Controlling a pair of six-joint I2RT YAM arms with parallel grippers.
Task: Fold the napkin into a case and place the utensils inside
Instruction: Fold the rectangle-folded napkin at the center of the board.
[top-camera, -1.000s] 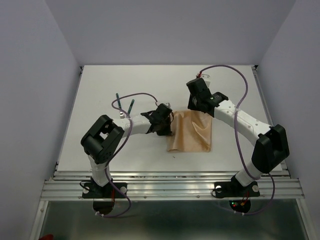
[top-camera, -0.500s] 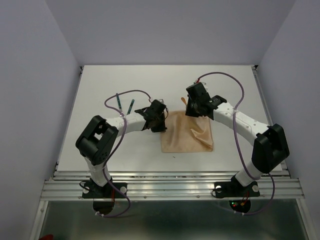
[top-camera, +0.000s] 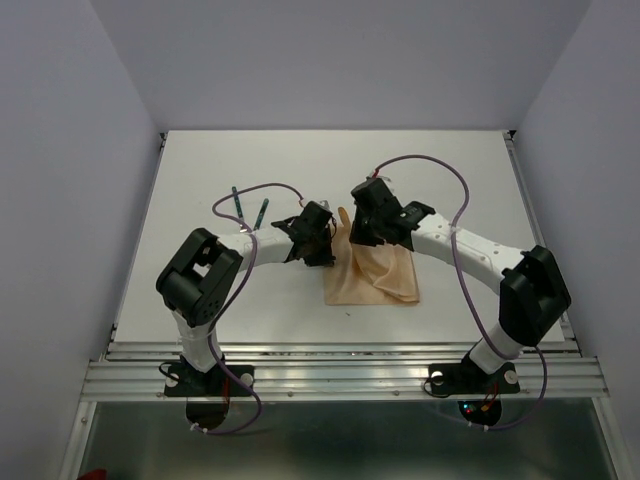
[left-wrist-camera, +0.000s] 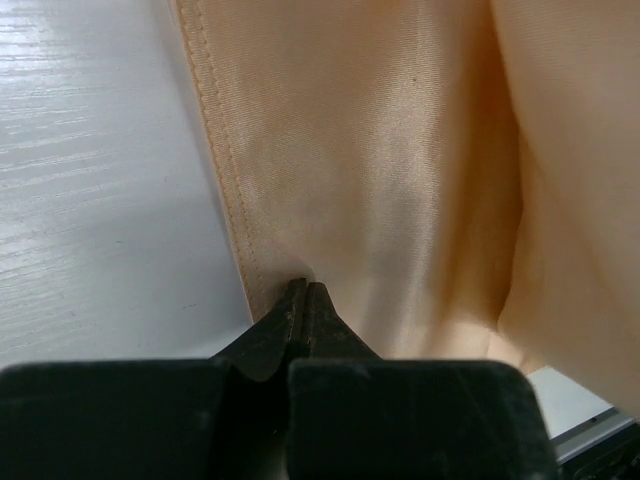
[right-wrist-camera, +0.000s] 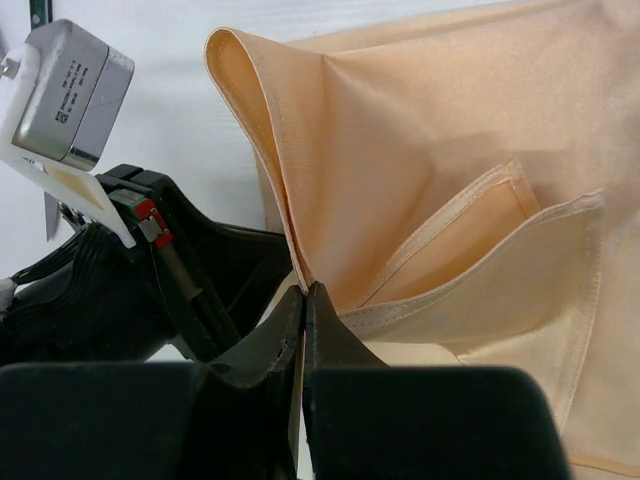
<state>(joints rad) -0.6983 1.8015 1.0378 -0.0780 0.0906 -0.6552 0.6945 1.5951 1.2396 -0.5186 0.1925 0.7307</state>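
The left hand (left-wrist-camera: 303, 292) clamped the napkin (top-camera: 386, 277) by its hem, midway between the counter's (top-camera: 460, 175) side edges; the right hand (right-wrist-camera: 305, 292) pinched a lifted fold.

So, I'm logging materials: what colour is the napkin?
The napkin is plain peach-tan, slightly shiny; left wrist view shows it best.

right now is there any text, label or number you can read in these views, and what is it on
Grey metal box, top left of the right wrist view: a few lines of small dark print on its face, too small and blurred to read.
Napkin: no text.
Table: no text.
Nothing else in any view carries legible writing.
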